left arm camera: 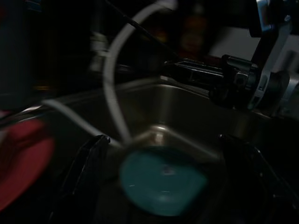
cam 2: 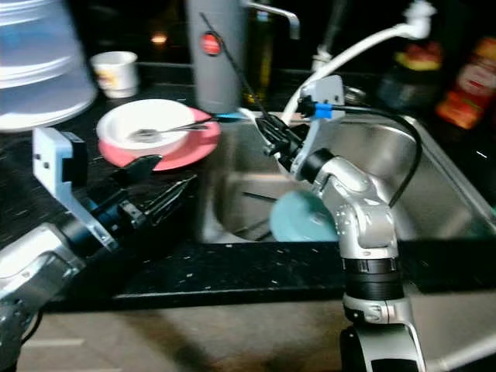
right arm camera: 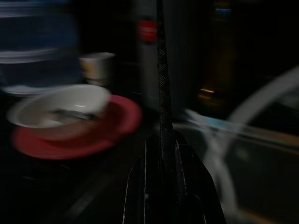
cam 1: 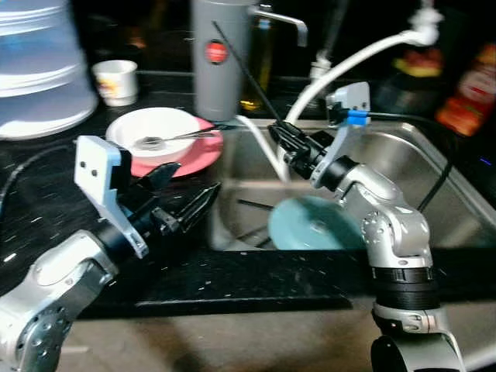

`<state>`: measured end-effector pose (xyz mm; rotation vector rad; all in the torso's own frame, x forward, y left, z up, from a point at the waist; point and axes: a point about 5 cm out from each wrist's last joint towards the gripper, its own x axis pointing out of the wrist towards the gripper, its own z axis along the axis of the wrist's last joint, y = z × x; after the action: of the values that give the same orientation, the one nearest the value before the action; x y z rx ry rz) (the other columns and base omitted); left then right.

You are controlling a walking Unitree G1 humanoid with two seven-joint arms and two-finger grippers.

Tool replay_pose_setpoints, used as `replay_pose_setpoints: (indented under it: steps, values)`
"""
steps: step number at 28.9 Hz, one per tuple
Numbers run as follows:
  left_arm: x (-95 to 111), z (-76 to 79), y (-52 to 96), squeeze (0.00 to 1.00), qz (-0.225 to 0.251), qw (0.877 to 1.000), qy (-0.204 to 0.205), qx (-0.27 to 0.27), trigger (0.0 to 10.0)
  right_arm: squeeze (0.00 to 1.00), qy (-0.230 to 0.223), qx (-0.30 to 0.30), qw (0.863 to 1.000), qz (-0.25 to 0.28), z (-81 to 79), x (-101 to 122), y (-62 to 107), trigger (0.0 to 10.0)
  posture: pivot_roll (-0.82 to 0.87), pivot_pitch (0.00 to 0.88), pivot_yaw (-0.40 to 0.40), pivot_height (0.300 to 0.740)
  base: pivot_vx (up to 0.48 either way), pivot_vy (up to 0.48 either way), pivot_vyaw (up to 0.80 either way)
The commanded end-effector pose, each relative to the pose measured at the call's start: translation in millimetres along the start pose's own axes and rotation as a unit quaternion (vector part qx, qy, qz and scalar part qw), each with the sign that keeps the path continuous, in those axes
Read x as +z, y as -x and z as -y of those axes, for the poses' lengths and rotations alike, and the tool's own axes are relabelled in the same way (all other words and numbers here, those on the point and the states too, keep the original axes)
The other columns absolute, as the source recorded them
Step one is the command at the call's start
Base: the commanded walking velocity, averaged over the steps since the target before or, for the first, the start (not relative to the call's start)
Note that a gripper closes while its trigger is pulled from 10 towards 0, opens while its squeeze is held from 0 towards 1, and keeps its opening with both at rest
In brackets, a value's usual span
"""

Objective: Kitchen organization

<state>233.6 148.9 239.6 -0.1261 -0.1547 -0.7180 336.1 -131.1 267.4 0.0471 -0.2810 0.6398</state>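
Observation:
My right gripper (cam 1: 277, 134) hovers over the steel sink (cam 1: 434, 163), shut on a thin black chopstick (cam 1: 240, 62) that slants up and to the left. In the right wrist view the chopstick (right arm camera: 161, 84) rises from between the closed fingers. A teal plate (cam 1: 310, 225) lies in the sink bottom, with another dark stick (cam 1: 256, 205) beside it. My left gripper (cam 1: 190, 190) is open above the counter edge, left of the sink, holding nothing; its wrist view looks across at the teal plate (left arm camera: 161, 179).
A white bowl (cam 1: 155, 128) with a spoon sits on a red plate (cam 1: 198, 157) on the black counter. Behind stand a small cup (cam 1: 116, 81), a grey cylinder (cam 1: 221, 54) and a water jug (cam 1: 39, 70). A white hose (cam 1: 349, 66) arcs over the sink; bottles (cam 1: 469, 93) stand far right.

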Motion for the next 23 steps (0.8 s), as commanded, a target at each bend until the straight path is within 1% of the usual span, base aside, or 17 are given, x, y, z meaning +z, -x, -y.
replay_pose_setpoints:
  steps: [1,3,4,5,6,7,8,9,10,11,12,13,15,17,18,21,23]
  values:
    - [-0.4,0.2,-1.9,0.0,0.0,1.0,-0.002,-0.004,10.0,0.0,0.012,-0.012,1.0,-0.009,4.1,1.8,4.3,0.0,0.06,0.0,-0.029,0.74,0.0,0.0,-0.8]
    - [-0.4,-0.2,-2.7,0.0,0.0,1.0,-0.002,-0.005,10.0,0.0,0.041,-0.028,0.998,-0.036,8.9,-1.1,6.2,0.0,0.06,0.0,-0.028,0.74,0.0,0.0,-0.8]
    - [-1.7,1.4,-3.5,0.0,-0.001,1.0,-0.001,-0.008,10.0,0.0,0.097,-0.038,0.989,-0.104,13.1,-12.2,8.2,0.4,0.06,0.0,-0.027,0.74,0.0,0.0,0.0]
    - [-1.7,1.4,-3.5,0.0,-0.001,1.0,-0.001,-0.008,10.0,0.0,0.097,-0.038,0.989,-0.104,13.1,-12.2,8.2,0.4,0.06,0.0,-0.027,0.74,0.0,0.0,0.0]
    - [-2.4,2.2,-3.9,0.0,-0.001,1.0,-0.001,-0.009,10.0,0.0,0.126,-0.038,0.981,-0.141,14.4,-19.8,10.0,2.5,0.06,0.0,-0.027,0.74,0.0,0.0,0.0]
    - [-2.9,2.8,-4.3,0.0,-0.001,1.0,0.0,-0.01,10.0,0.0,0.159,-0.041,0.971,-0.173,16.5,-27.0,12.1,6.2,0.06,0.0,-0.027,0.74,0.0,0.0,0.0]
    - [-2.9,2.8,-4.3,0.0,-0.001,1.0,0.0,-0.01,10.0,0.0,0.159,-0.041,0.971,-0.173,16.5,-27.0,12.1,6.2,0.06,0.0,-0.027,0.74,0.0,0.0,0.0]
    - [-3.2,3.4,-5.2,0.0,0.0,1.0,0.0,-0.011,10.0,0.0,0.175,-0.046,0.963,-0.198,19.0,-32.7,14.4,10.0,0.07,0.0,-0.032,0.74,0.0,0.0,0.0]
    - [-3.2,3.4,-5.2,0.0,0.0,1.0,0.0,-0.011,10.0,0.0,0.175,-0.046,0.963,-0.198,19.0,-32.7,14.4,10.0,0.07,0.0,-0.032,0.74,0.0,0.0,0.0]
    - [-3.2,3.7,-6.1,0.0,0.001,1.0,0.0,-0.011,10.0,0.0,0.219,-0.039,0.944,-0.243,21.8,-42.3,18.2,10.0,0.07,0.0,-0.035,0.74,0.0,0.0,0.0]
    - [-3.2,3.7,-6.1,0.0,0.001,1.0,0.0,-0.011,10.0,0.0,0.219,-0.039,0.944,-0.243,21.8,-42.3,18.2,10.0,0.07,0.0,-0.035,0.74,0.0,0.0,0.0]
    - [-3.1,3.9,-6.6,0.0,0.002,1.0,0.0,-0.011,10.0,0.0,0.249,-0.034,0.928,-0.274,24.4,-48.9,21.6,10.0,0.07,0.0,-0.035,0.74,0.0,0.0,0.0]
    - [-3.1,3.9,-6.6,0.0,0.002,1.0,0.0,-0.011,10.0,0.0,0.249,-0.034,0.928,-0.274,24.4,-48.9,21.6,10.0,0.07,0.0,-0.035,0.74,0.0,0.0,0.0]
    - [-3.2,4.2,-7.1,0.0,0.001,1.0,-0.001,-0.012,10.0,0.0,0.251,-0.033,0.923,-0.29,25.2,-52.8,23.0,10.0,0.07,0.0,-0.032,0.74,0.0,0.0,0.0]
    - [-2.7,4.2,-7.6,0.0,0.001,1.0,-0.003,-0.012,10.0,0.0,0.251,-0.036,0.918,-0.306,26.1,-56.8,23.8,10.0,0.07,0.0,-0.034,0.74,0.0,0.0,0.0]
    - [-2.0,4.1,-8.0,0.0,0.002,1.0,-0.005,-0.011,10.0,0.0,0.25,-0.041,0.913,-0.32,26.5,-61.1,24.0,10.0,0.07,0.0,-0.032,0.74,0.0,0.0,0.0]
    - [-1.3,4.2,-8.8,0.0,0.004,1.0,-0.007,-0.011,10.0,0.0,0.256,-0.051,0.903,-0.342,25.0,-69.4,24.0,10.0,0.07,0.0,-0.03,0.74,0.0,0.0,0.0]
